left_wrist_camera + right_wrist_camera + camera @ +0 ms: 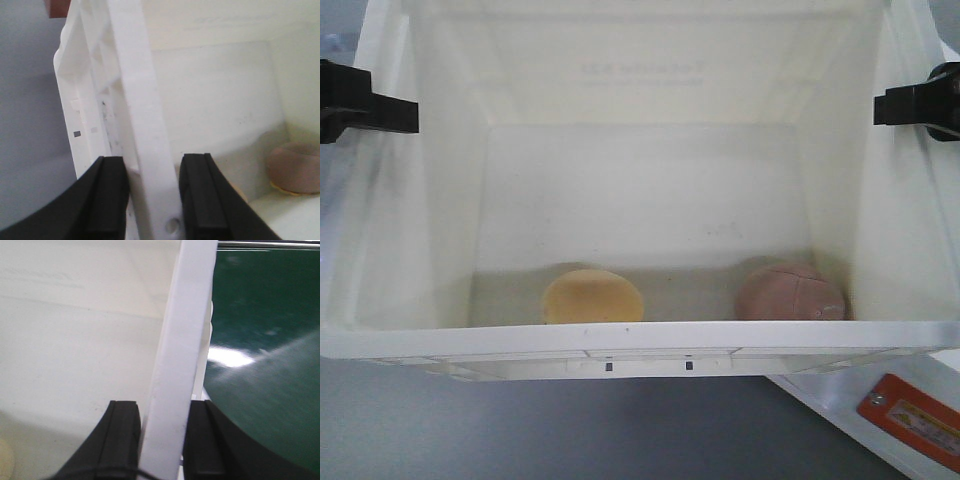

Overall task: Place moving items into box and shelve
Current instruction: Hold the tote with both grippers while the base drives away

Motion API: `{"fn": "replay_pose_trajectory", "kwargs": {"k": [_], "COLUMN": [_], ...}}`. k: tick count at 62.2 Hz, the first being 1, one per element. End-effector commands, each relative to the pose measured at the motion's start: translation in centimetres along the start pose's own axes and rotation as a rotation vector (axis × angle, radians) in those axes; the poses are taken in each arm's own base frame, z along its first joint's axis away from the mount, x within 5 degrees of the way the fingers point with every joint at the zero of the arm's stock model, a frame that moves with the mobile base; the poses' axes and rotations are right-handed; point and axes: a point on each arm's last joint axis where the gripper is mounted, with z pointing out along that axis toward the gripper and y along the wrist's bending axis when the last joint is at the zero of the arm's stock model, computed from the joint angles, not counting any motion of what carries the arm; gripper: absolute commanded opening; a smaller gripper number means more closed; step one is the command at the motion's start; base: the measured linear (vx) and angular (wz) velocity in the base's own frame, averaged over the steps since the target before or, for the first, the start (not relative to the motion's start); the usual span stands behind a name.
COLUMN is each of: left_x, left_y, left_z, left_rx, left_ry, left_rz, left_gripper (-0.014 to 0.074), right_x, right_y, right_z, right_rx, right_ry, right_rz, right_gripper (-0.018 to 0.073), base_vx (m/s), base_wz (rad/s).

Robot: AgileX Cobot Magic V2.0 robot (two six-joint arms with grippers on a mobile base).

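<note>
Cream ball and pink ball are packed; the box rims are clamped between the left jaws and the right jaws; shelving remains.

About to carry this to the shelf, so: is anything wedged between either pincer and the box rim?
Nothing visible. The left pincer and the right pincer each clamp the bare rim of the box directly. The yellow ball and pink ball lie on its floor, clear of both grips.

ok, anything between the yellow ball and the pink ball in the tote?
Nothing: the tote floor is bare between the yellow ball and pink ball, per the front view.
</note>
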Motion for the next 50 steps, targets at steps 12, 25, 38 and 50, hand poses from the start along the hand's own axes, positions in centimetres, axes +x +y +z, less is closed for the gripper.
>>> {"fn": "replay_pose_trajectory", "kwargs": {"k": [12, 25, 38, 50], "left_x": [-1.57, -1.54, -1.54, -1.54], "left_y": [-1.45, -1.45, -1.45, -1.45], "left_z": [-2.07, -2.07, -2.07, -2.07], "left_rx": [0.07, 0.071, 0.071, 0.071], "left_ry": [-0.183, -0.18, -0.18, -0.18], "left_rz": [0.011, 0.011, 0.011, 0.011], "left_gripper": [-0.0006, -0.0006, -0.0006, -0.0006], "right_x": [-2.14, -2.14, -2.14, -2.14], "right_y": [0.25, 0.25, 0.25, 0.25], "right_z": [-2.12, -2.12, -2.12, -2.12], "right_rx": [0.0, 0.0, 0.0, 0.0], "right_ry": [-0.21, -0.21, -0.21, -0.21], "right_rz": [-0.01, -0.01, -0.01, -0.01], "right_gripper": [-0.0006, -0.0006, -0.0006, -0.0006], "base_vx": [-0.13, -0.11, -0.09, -0.08], "base_wz": [0.7, 0.76, 0.83, 0.83]}}
